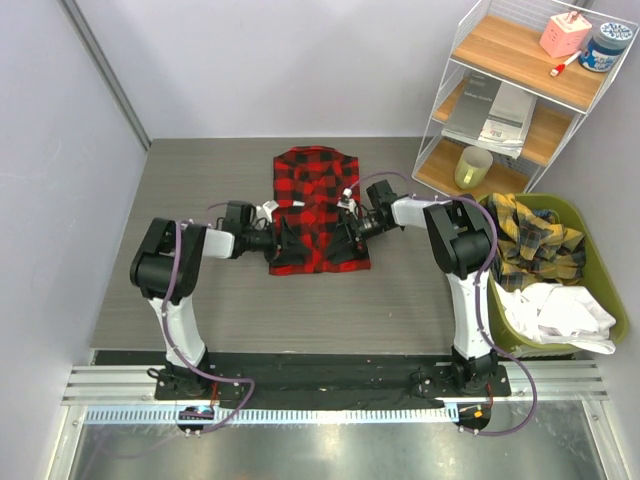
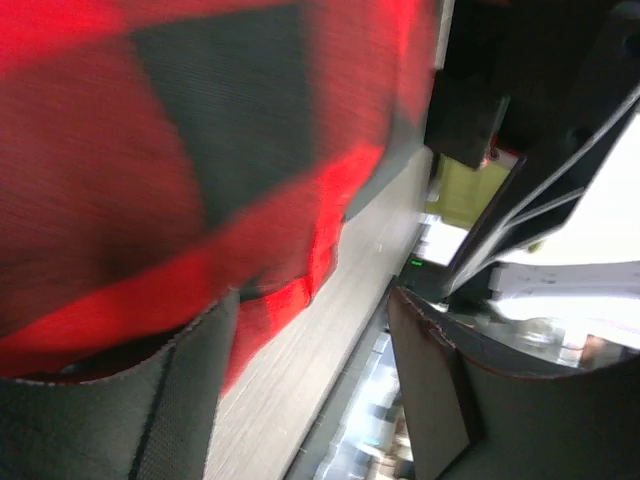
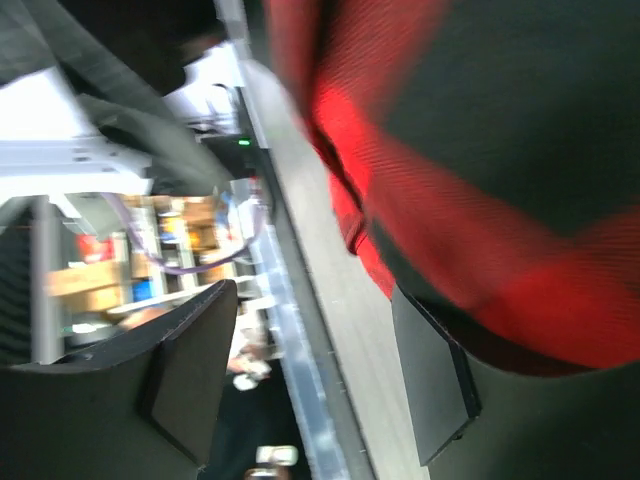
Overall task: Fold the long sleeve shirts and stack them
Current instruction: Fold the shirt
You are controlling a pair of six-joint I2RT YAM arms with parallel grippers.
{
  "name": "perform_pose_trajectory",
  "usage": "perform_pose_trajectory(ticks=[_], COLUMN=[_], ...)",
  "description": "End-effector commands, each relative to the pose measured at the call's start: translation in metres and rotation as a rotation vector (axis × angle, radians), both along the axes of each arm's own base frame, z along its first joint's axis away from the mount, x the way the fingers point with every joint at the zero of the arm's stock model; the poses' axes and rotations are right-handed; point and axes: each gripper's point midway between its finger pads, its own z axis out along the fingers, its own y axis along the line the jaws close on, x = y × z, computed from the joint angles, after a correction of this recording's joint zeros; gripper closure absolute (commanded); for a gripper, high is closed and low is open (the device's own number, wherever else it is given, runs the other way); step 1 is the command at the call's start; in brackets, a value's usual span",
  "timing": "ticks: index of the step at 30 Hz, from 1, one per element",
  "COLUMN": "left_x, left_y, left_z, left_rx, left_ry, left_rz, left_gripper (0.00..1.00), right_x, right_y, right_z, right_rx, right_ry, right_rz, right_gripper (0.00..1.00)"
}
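A red-and-black check long sleeve shirt lies partly folded on the grey table, in the middle. My left gripper is at its left lower edge and my right gripper is at its right side. In the left wrist view the left gripper is open, and the cloth lies against its left finger. In the right wrist view the right gripper is open, and the cloth lies against its right finger. Bare table shows between both pairs of jaws.
A green bin at the right holds a yellow plaid shirt and a white cloth. A wire shelf with a cup, papers and jars stands at the back right. A wall runs along the left.
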Motion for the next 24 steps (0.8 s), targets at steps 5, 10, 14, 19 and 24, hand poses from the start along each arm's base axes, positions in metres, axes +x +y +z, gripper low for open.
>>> perform_pose_trajectory(ticks=[5, 10, 14, 19, 24], left_x=[-0.011, -0.019, -0.033, -0.039, -0.020], left_y=[0.038, 0.037, 0.024, 0.013, 0.033], left_z=[-0.055, 0.004, 0.050, 0.034, -0.024], left_rx=[0.063, 0.016, -0.015, -0.029, 0.035], left_ry=[0.127, -0.068, -0.208, -0.131, 0.025], left_rz=[0.074, -0.024, -0.092, -0.091, 0.007], left_gripper=[0.34, 0.34, 0.31, 0.32, 0.33], right_x=[0.017, -0.002, -0.011, -0.013, 0.000], right_y=[-0.035, -0.043, -0.038, -0.026, -0.039], right_z=[-0.066, -0.015, 0.019, 0.004, -0.043], right_rx=[-0.156, -0.136, -0.096, -0.104, -0.162], right_ry=[0.071, -0.004, -0.083, -0.078, -0.044], right_rz=[-0.112, -0.046, -0.020, -0.003, -0.012], right_gripper=[0.31, 0.31, 0.31, 0.32, 0.33])
